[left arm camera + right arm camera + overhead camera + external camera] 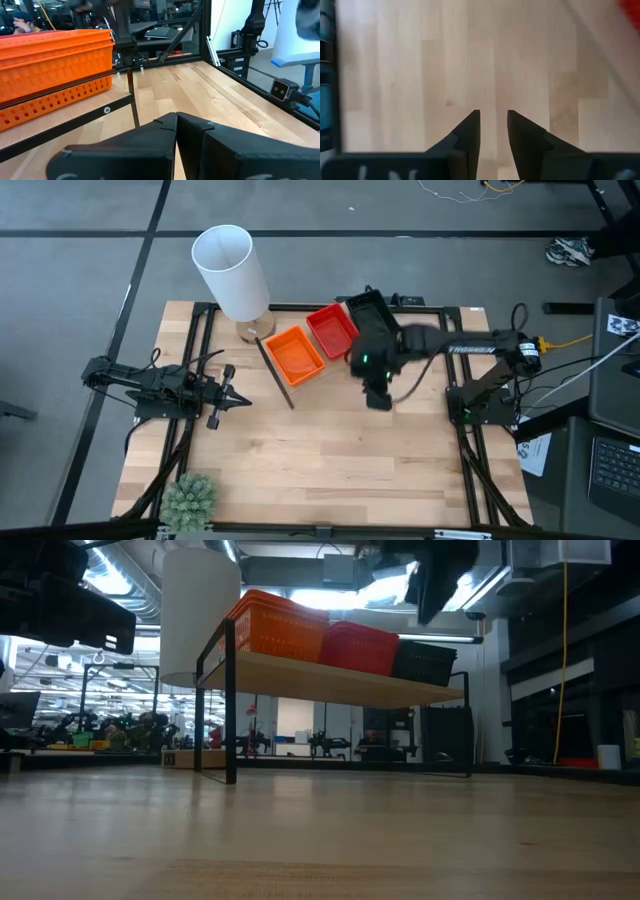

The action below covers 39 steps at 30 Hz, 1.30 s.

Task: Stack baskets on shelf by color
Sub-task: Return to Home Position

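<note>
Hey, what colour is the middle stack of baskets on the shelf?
Red. The middle stack shows best in the low view.

White lettering along the right arm point(472, 349) in the high view, too small to read for certain. Off the table's right edge, a black-and-white patterned tag point(623, 326) and a printed sheet point(533, 450), neither legible.

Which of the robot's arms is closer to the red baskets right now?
Right. The right end effector hangs close beside the red baskets; the left end effector sits farther off, on the far side of the orange baskets.
</note>
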### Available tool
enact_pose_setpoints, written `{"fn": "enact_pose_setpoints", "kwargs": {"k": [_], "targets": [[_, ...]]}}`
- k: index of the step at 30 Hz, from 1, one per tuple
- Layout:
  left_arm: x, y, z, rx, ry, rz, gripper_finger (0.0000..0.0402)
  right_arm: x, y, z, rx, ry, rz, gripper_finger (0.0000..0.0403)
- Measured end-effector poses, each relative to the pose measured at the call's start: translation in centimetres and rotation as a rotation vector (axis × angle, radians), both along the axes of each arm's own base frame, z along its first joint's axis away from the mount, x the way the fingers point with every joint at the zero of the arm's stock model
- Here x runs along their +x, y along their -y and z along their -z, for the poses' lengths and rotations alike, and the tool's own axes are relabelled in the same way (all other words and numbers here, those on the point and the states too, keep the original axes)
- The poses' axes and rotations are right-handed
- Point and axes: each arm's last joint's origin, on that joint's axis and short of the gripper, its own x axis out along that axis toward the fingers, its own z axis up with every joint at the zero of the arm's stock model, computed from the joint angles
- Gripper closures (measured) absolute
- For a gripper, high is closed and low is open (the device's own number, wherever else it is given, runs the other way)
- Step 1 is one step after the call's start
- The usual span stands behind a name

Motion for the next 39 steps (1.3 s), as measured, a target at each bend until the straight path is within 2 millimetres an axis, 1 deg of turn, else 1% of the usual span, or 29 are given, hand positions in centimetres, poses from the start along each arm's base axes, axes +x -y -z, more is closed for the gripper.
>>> {"fn": "enact_pose_setpoints", "kwargs": {"k": [3,6,8,9,11,14,16,18,22,25,28,35,39], "targets": [[0.0,0.0,0.0,0.000,0.000,0.000,0.0401,0.6,-2.0,3.2,-0.097,0.033,-0.016,0.0307],[0.0,0.0,0.0,0.000,0.000,0.000,0.0401,1.0,-3.6,6.9,-0.143,0.108,-0.029,0.0307],[0.0,0.0,0.0,0.000,0.000,0.000,0.0401,0.7,-4.3,9.6,-0.147,0.146,-0.071,0.0307],[0.0,0.0,0.0,0.000,0.000,0.000,0.0401,0.4,-4.5,10.6,-0.134,0.171,-0.088,0.0307],[0.0,0.0,0.0,0.000,0.000,0.000,0.0401,-0.7,-4.6,11.8,-0.106,0.257,-0.119,0.0307],[0.0,0.0,0.0,0.000,-0.001,0.000,0.0401,-3.5,-4.3,12.8,-0.076,0.377,-0.108,0.0307],[0.0,0.0,0.0,0.000,0.000,0.000,0.0401,-5.7,-4.3,13.5,-0.039,0.379,-0.063,0.0307],[0.0,0.0,0.0,0.000,0.000,0.000,0.0401,-7.6,-4.6,13.9,0.009,0.377,-0.021,0.0307],[0.0,0.0,0.0,0.000,-0.001,-0.001,0.0401,-10.5,-5.7,14.9,0.073,0.361,0.002,0.0307],[0.0,0.0,0.0,0.000,-0.001,-0.002,0.0401,-12.1,-6.6,15.5,0.090,0.355,-0.019,0.0307],[0.0,0.0,0.0,0.000,0.000,-0.001,0.0401,-12.8,-7.2,15.7,0.096,0.371,-0.050,0.0307],[0.0,0.0,0.0,0.000,0.000,-0.001,0.0401,-13.0,-8.5,15.2,0.099,0.438,-0.159,0.0307],[0.0,0.0,0.0,0.000,0.000,-0.001,0.0401,-13.1,-9.0,15.0,0.107,0.466,-0.192,0.0307]]}}
